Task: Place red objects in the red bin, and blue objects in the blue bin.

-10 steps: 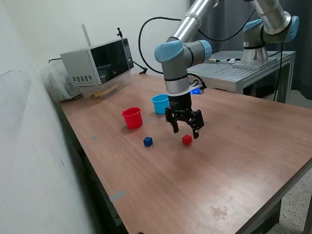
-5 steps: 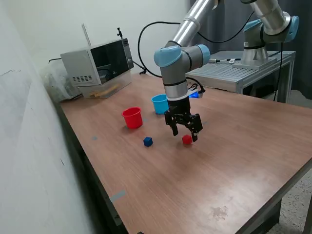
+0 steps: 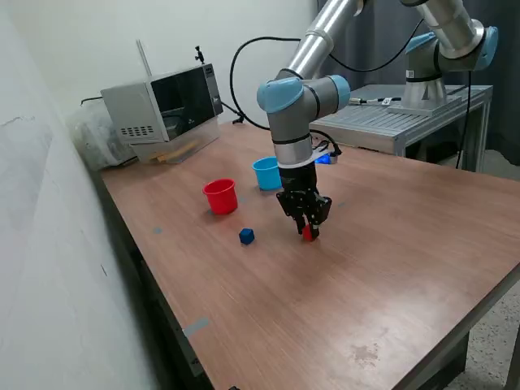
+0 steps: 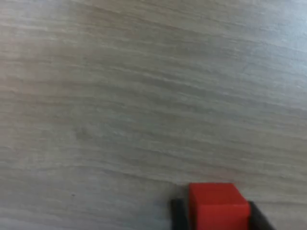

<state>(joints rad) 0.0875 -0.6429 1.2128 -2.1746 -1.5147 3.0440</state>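
a wooden table (image 3: 390, 268). the gripper (image 3: 307, 232) has dropped since a moment ago and its fingers, then spread wide, are now clamped on a red cube (image 3: 309, 234) still resting on the wood. the grasp looks done; lifting comes next. the red cup (image 3: 220, 196) and light blue cup (image 3: 266, 173) stand nearby, a blue cube (image 3: 247, 236) just beside.

A robotics lab is indicated. An industrial arm (image 3: 302, 89) with grey tubes and blue joint caps is mounted over a bare wooden worktop (image 3: 390, 244). A second arm (image 3: 443, 49) is seen on a metal bench (image 3: 398, 122) behind. A microwave (image 3: 162, 101) and loose cables (image 3: 244, 49) are set against plain white walls.
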